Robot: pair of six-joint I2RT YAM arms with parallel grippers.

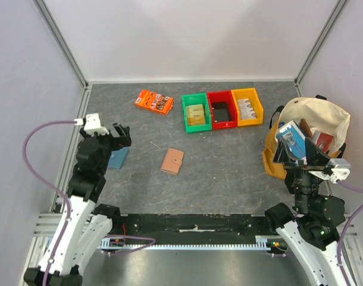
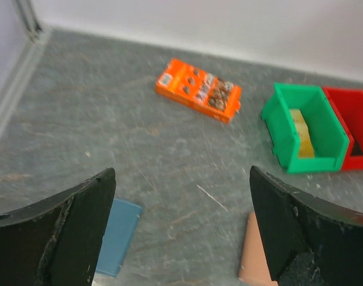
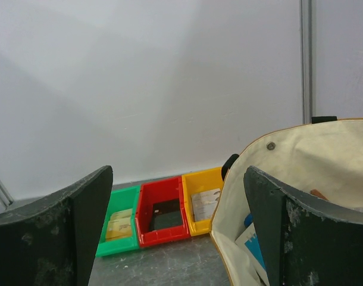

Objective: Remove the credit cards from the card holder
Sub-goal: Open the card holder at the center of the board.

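The tan leather card holder (image 1: pixel 172 160) lies closed on the grey table, near the middle. Its corner shows in the left wrist view (image 2: pixel 251 256), partly behind the right finger. My left gripper (image 1: pixel 119 134) is open and empty, above the table to the left of the card holder. In its wrist view the gripper (image 2: pixel 181 232) has bare table between its jaws. My right gripper (image 1: pixel 305 156) is open and empty, held high at the right beside the canvas bag (image 1: pixel 312 122). No credit cards show outside the bins.
A flat teal-blue pouch (image 1: pixel 118 158) lies under the left gripper and also shows in the left wrist view (image 2: pixel 117 235). An orange packet (image 1: pixel 153 101) lies at the back. Green (image 1: pixel 196 112), red (image 1: pixel 221 109) and yellow (image 1: pixel 247 106) bins stand in a row, holding flat items.
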